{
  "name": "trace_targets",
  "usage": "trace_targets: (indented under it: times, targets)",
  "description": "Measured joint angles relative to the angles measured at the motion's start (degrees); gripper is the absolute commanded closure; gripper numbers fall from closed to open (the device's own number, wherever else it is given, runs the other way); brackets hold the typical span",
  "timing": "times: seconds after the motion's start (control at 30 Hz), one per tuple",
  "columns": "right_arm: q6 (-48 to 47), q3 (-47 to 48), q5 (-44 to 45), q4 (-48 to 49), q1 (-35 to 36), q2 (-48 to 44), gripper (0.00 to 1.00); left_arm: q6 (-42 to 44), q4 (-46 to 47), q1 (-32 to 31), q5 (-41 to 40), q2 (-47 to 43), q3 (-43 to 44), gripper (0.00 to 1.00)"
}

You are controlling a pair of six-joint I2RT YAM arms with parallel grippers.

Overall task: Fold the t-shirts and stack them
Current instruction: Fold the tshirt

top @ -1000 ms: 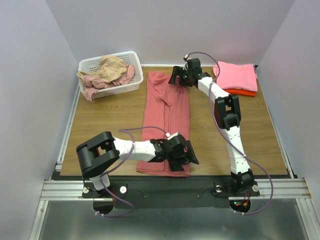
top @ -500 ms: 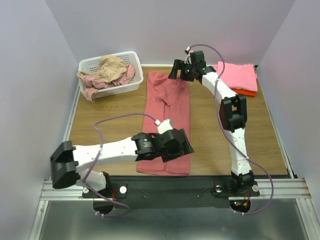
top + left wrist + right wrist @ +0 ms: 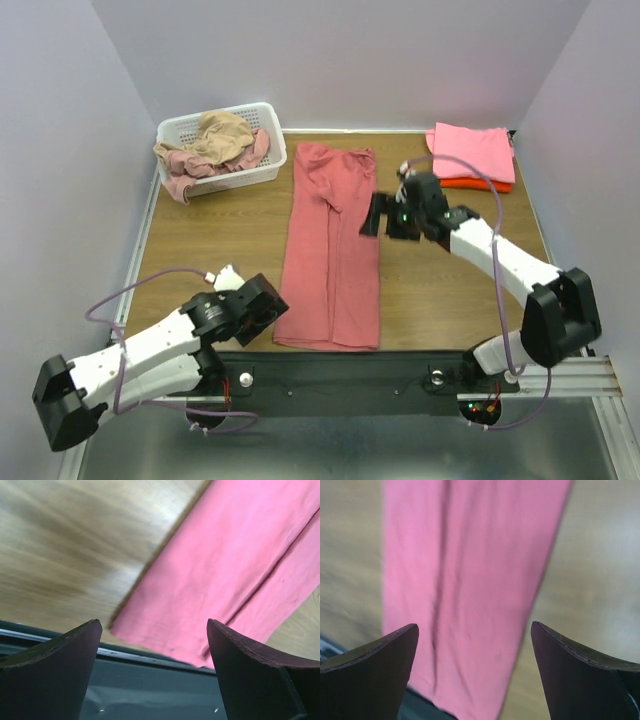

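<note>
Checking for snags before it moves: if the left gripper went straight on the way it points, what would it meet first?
Probably the dusty red t-shirt, at its near corner: in the wrist view that cloth lies dead ahead of the open left gripper. Depth is unclear.

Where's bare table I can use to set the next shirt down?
Biggest free patch: table left of the dusty red shirt, between the basket and the left gripper. A smaller one lies right of the shirt, nearside of the right arm. Crowded: the far right corner, with the pink-on-orange stack and right gripper.
</note>
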Motion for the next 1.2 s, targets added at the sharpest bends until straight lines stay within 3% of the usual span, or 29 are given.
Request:
trace_targets:
  times: [0.13, 0.27, 0.37, 0.57, 0.67, 0.87, 1.03, 1.17, 1.2]
  targets:
    - [4.57, -15.63, -0.26, -2.43, 3.98, -6.67, 0.0, 0.22, 1.99, 0.2, 3.15, -8.61, -6.25, 0.01]
    - [8.44, -24.15, -2.75, -5.01, 6.45, -13.6, 0.0, 1.57, 4.94, 0.5, 4.96, -7.17, -7.13, 0.01]
    - [10.93, -26.56, -4.83, -5.16, 6.71, -18.67, 0.0, 3.26, 7.5, 0.74, 5.99, -0.87, -7.1, 0.02]
    - [12.48, -27.41, -7.43, -5.53, 6.95, -20.9, 0.0, 7.1, 12.13, 1.64, 8.85, 11.8, -3.63, 0.16]
    - [12.39, -27.43, -8.28, -6.08, 7.17, -19.28, 0.01, 8.24, 12.66, 1.66, 10.16, 13.64, -3.34, 0.25]
    - [12.85, -30.38, -9.68, -7.41, 8.37, -18.43, 0.01, 7.98, 13.86, 1.75, 12.2, 10.75, -5.07, 0.31]
    - [13.77, -31.23, -10.19, -8.63, 11.37, -18.34, 0.01, 5.88, 13.94, 1.73, 14.53, 5.46, -8.79, 0.62]
    - [15.78, -31.21, -9.49, -8.55, 18.21, -16.15, 0.06, 4.39, 13.07, 1.73, 15.65, 3.28, -10.56, 0.9]
    - [16.17, -31.21, -9.38, -8.55, 19.39, -15.54, 0.07, 4.2, 13.07, 1.73, 15.8, 3.02, -10.86, 0.91]
